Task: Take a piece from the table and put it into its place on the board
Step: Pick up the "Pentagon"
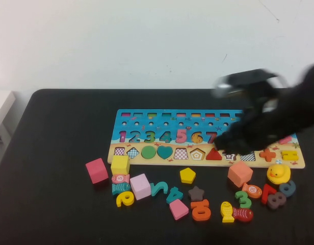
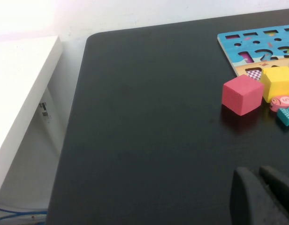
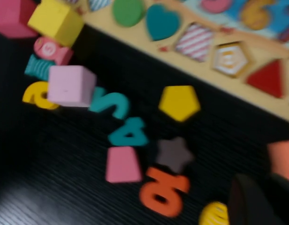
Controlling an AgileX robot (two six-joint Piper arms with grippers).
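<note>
On the table (image 1: 55, 214), pentagon (image 1: 187, 175) lies left of right gripper (image 1: 233, 145).

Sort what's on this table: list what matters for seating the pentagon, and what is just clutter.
Job:
yellow pentagon, loose on the table
pentagon recess, empty
puzzle board
right pincer, above the board
left pincer, parked at the left, off the pieces

Clutter:
pink cube
yellow cube
dark star
rubber duck

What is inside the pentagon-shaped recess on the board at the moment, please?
The pentagon recess shows only tan nested lines; the yellow pentagon lies on the table. Nothing covers it.
</note>
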